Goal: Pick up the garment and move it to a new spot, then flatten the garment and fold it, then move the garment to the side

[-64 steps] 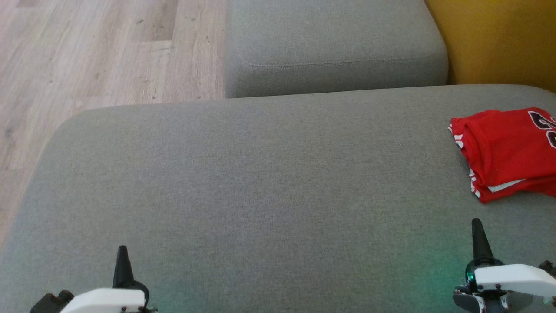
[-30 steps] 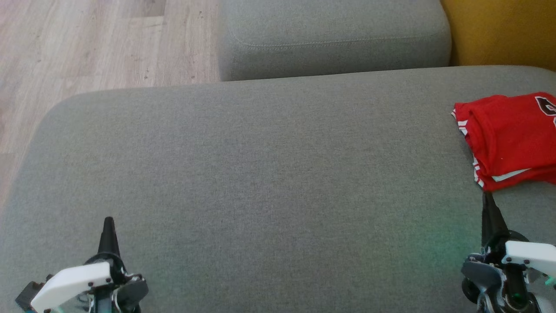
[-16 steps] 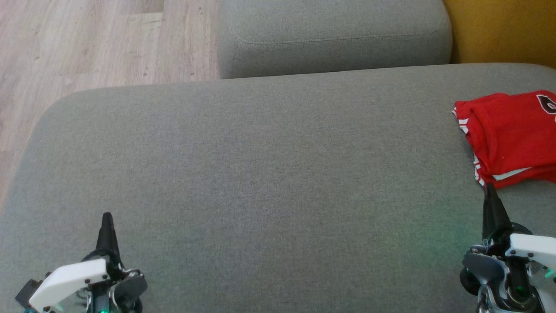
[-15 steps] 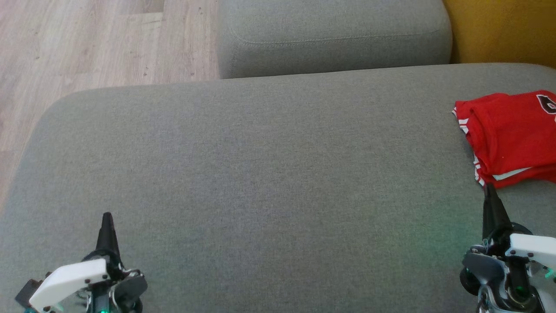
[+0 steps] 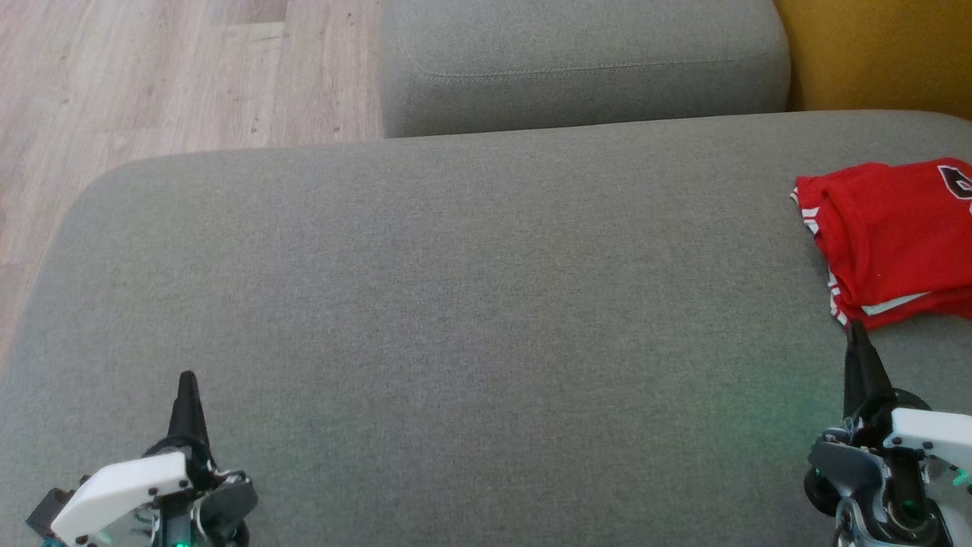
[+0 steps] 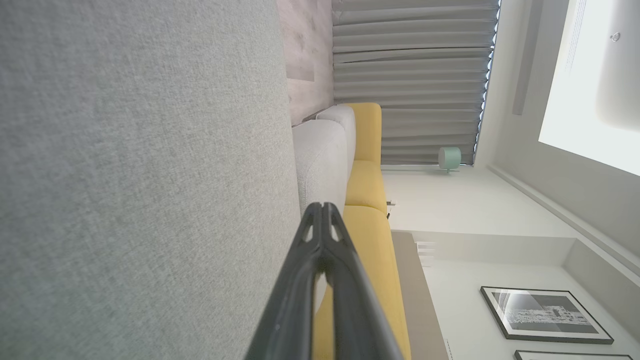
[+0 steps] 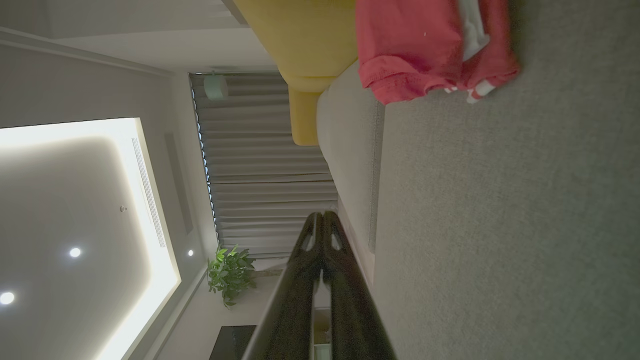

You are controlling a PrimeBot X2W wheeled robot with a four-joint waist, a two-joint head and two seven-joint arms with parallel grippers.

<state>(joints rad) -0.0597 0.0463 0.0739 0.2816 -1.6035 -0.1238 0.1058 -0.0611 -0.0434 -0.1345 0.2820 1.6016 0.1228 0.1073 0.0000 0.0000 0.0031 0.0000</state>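
Both claws are pressed together and empty: the right claw (image 5: pixel 856 353) rests its tip just short of the near corner of the folded red garment (image 5: pixel 888 239), the left claw (image 5: pixel 187 395) well apart over bare grey cushion (image 5: pixel 456 304). Neither has stirred in the last half second, having settled into this pose a moment before. With the garment lying folded at the cushion's right side, ungripped, the task looks essentially done.
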